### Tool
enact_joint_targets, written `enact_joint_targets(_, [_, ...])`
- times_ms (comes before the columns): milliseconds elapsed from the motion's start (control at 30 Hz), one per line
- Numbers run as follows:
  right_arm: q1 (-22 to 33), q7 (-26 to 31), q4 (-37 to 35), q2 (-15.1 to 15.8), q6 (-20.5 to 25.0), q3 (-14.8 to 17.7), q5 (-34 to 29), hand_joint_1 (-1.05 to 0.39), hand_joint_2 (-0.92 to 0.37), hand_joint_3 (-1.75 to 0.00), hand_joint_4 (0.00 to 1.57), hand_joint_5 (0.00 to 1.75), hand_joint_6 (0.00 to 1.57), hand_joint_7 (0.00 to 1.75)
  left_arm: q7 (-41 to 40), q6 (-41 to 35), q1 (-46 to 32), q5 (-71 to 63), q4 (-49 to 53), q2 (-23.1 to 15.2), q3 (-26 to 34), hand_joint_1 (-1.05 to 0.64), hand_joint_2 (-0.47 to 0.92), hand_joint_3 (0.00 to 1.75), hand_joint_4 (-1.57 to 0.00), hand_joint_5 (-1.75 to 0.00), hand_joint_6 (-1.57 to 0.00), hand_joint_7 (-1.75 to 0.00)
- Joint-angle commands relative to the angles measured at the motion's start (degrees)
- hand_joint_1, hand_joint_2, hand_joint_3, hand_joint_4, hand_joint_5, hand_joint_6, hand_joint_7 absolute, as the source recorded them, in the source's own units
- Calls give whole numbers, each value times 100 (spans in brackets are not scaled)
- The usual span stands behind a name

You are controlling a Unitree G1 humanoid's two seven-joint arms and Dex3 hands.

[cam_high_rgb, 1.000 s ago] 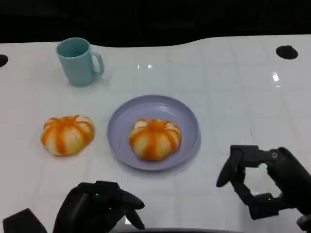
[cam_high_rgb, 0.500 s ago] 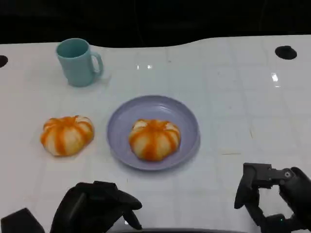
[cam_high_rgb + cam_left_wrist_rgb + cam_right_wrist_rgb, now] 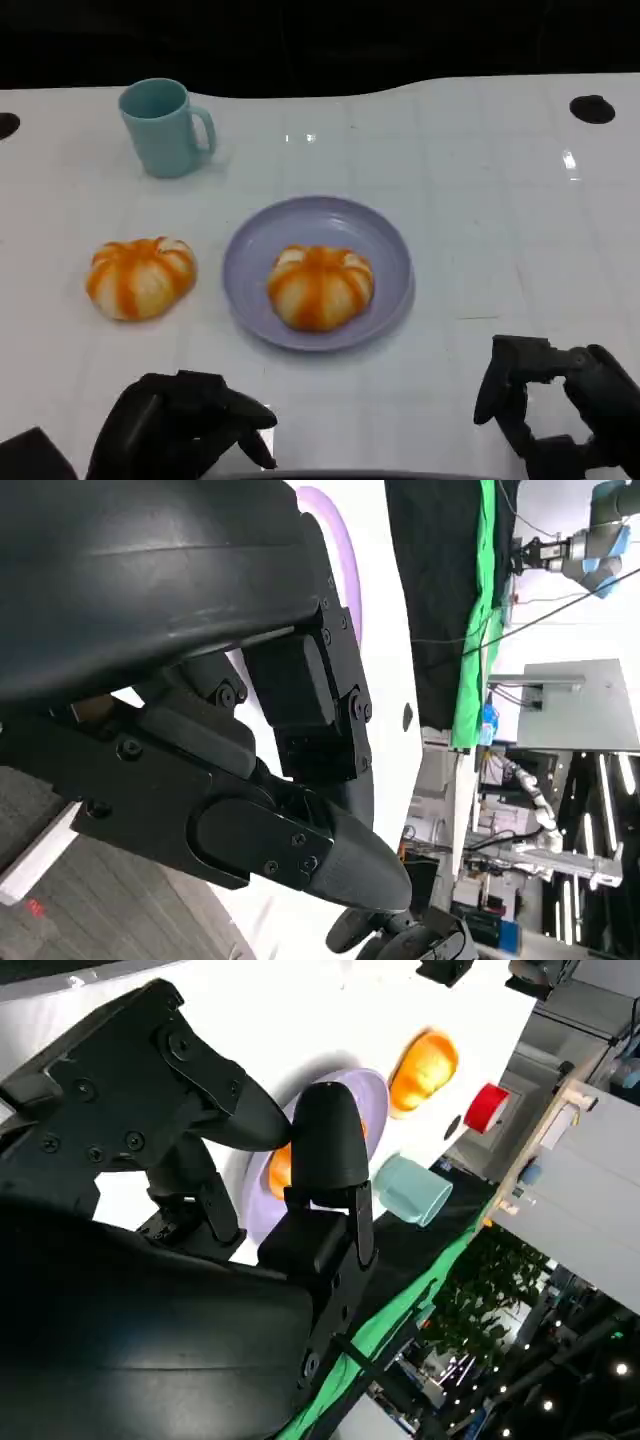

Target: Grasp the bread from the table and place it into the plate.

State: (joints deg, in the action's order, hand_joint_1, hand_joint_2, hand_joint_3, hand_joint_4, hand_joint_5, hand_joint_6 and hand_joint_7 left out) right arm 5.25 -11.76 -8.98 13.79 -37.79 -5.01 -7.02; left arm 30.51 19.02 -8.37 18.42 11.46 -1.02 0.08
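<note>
One orange-and-white striped bread (image 3: 320,287) lies in the middle of the lilac plate (image 3: 395,245) at the table's centre. A second striped bread (image 3: 140,277) sits on the white table left of the plate, a short gap from its rim. My right hand (image 3: 555,415) hovers at the near right edge, fingers closed, holding nothing, well short of the plate. My left hand (image 3: 185,430) is low at the near left edge, fingers loosely bent and empty. The right wrist view shows the plate (image 3: 370,1095) and the far bread (image 3: 425,1065) beyond my right hand's fingers (image 3: 325,1145).
A teal mug (image 3: 165,125) stands at the back left, handle toward the right. Dark round holes mark the table at the far right (image 3: 592,108) and far left edge. The table's dark back edge runs across the top.
My right hand has drawn back from near the plate toward the near edge and sits lower in the picture. My left hand has barely moved. Breads, plate and mug have stayed put.
</note>
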Motion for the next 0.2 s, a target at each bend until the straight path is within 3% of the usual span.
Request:
enact_joint_targets(33, [-1,64,-77,-6,-73,29,-3,-17,-36,-135,83,175,80,138,78,63,9,29,85,-75,73,-96,92,4,-109,-110,-140,-26])
enact_joint_targets(200, [22,114,-51,8,-101,51,-45,-17,-35,-135,84,175,81,137,76,50,-24,31,56,-48,66,-97,92,3,-109,-110,-140,-26])
